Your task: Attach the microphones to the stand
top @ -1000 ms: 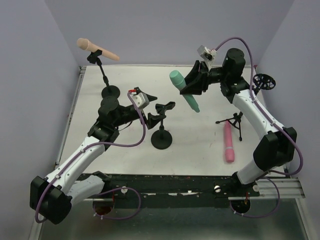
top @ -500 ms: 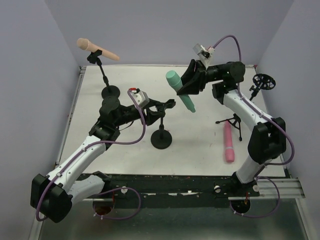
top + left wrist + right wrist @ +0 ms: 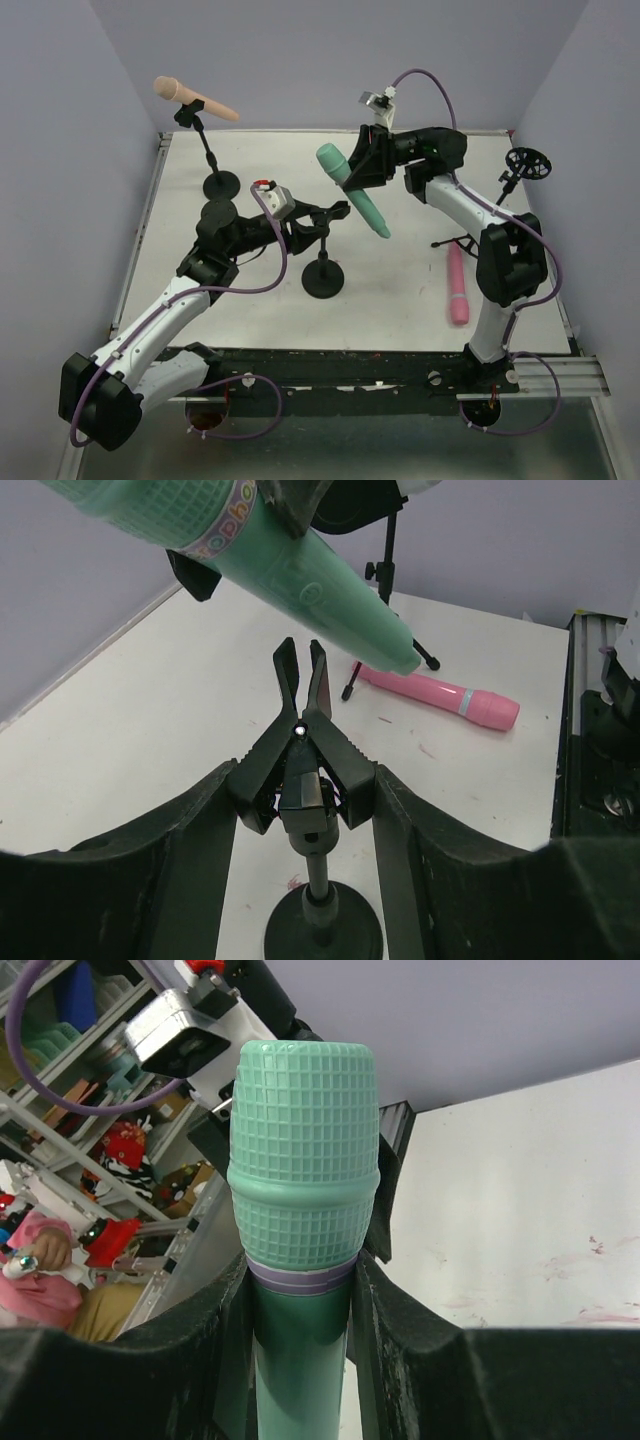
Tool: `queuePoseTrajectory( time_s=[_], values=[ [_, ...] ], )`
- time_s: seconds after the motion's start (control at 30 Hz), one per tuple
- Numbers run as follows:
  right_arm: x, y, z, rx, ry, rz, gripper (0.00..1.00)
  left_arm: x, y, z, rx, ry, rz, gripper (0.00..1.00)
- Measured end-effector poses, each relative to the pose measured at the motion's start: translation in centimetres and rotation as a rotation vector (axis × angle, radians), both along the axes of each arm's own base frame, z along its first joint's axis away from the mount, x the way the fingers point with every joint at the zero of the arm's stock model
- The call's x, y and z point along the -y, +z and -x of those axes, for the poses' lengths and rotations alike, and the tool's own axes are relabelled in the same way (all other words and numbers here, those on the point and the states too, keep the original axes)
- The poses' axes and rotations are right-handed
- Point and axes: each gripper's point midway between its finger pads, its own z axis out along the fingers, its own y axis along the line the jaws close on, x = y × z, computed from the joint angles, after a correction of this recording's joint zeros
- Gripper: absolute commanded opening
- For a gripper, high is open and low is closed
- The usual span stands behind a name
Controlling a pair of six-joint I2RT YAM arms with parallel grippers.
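Jaws, right gripper (image 3: pixel 300 1340) — clamped on the mint-teal microphone (image 3: pixel 303 1160) just below its head; it hangs in the air, tail slanting down over the clip (image 3: pixel 300 695) of the middle stand (image 3: pixel 324 278).
Jaws, left gripper (image 3: pixel 305 780) — half closed, seemingly squeezing that clip's levers.
Pink microphone (image 3: pixel 457 285) — lying on the table (image 3: pixel 250 320).

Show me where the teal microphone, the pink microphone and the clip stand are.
teal microphone (image 3: pixel 368 208): top view, lower body.
pink microphone (image 3: pixel 457 285): top view, middle of body.
clip stand (image 3: pixel 301 763): left wrist view, the clip.
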Motion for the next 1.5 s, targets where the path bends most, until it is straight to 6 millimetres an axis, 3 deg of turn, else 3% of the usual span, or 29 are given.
queuePoseTrajectory(
  time_s=[0.03,0.13,0.3,0.43,0.67,0.87,0.97,1.1,1.17,1.33,1.5],
  values=[
    [0.0,0.4,0.1,0.004,0.003,-0.002,0.16,0.0,0.0,0.0,-0.002,0.000,0.001,0.48],
    [0.0,1.7,0.3,0.012,0.007,-0.006,0.16,0.0,0.0,0.0,-0.008,0.000,0.003,0.77],
    [0.1,4.3,0.6,0.017,0.014,-0.012,0.16,0.1,0.3,0.2,-0.058,-0.002,0.021,0.98],
    [0.1,5.2,0.6,-0.019,0.019,-0.001,0.16,0.0,2.1,0.6,-0.069,-0.003,0.049,0.98],
    [0.0,6.1,0.3,-0.091,0.027,0.023,0.16,-1.2,7.6,2.6,-0.019,0.004,0.136,0.99],
    [0.2,7.0,0.6,-0.118,0.031,0.031,0.16,-2.5,14.6,3.2,-0.046,0.041,0.277,0.98],
    [0.2,7.1,0.7,-0.131,0.033,0.036,0.16,-2.5,18.0,2.3,-0.117,0.059,0.378,0.98],
    [0.2,7.1,0.8,-0.141,0.033,0.039,0.16,-1.6,19.1,0.3,-0.202,0.066,0.444,0.98],
    [0.2,7.1,0.9,-0.145,0.034,0.041,0.16,-0.7,18.4,-2.1,-0.291,0.096,0.468,0.98],
    [0.3,7.1,1.1,-0.152,0.034,0.044,0.16,0.7,17.7,-4.4,-0.401,0.153,0.510,0.98],
    [0.1,7.2,1.4,-0.151,0.041,0.044,0.16,2.1,17.8,-5.2,-0.463,0.172,0.533,0.78]
  ],
)
